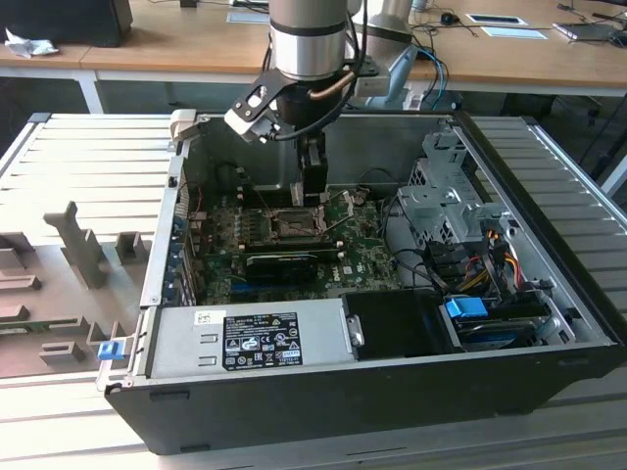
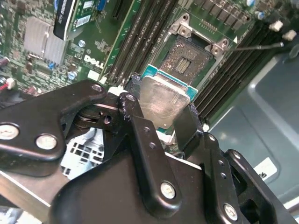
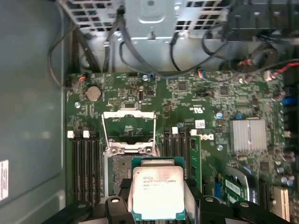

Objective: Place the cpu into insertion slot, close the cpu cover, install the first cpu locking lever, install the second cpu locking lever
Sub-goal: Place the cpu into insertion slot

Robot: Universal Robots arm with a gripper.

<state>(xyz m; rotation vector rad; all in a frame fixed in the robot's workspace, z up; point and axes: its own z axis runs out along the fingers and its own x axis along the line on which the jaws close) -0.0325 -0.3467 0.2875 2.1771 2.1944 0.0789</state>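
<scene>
My gripper (image 2: 161, 106) is shut on the cpu (image 2: 163, 99), a pale silver square chip with a green edge, pinched between two black fingers (image 2: 133, 93). In the first wrist view the cpu (image 3: 158, 191) hangs just above and partly over the insertion slot (image 3: 119, 173). The second wrist view shows the slot (image 2: 187, 55) as a dark pin field in a silver frame, bare and apart from the chip. The cpu cover (image 3: 128, 115) is swung open beyond the slot. A thin metal lever (image 2: 259, 45) sticks out beside the frame. In the exterior view my gripper (image 1: 312, 184) is low inside the case over the slot (image 1: 284, 221).
The green motherboard (image 1: 367, 259) lies in an open black tower case (image 1: 294, 411). Memory slots (image 3: 86, 163) flank the socket, and a long black card (image 1: 284, 260) lies just in front of it. A silver power supply (image 1: 250, 338), drive cage (image 1: 441, 196) and cables (image 1: 490, 257) crowd the surroundings.
</scene>
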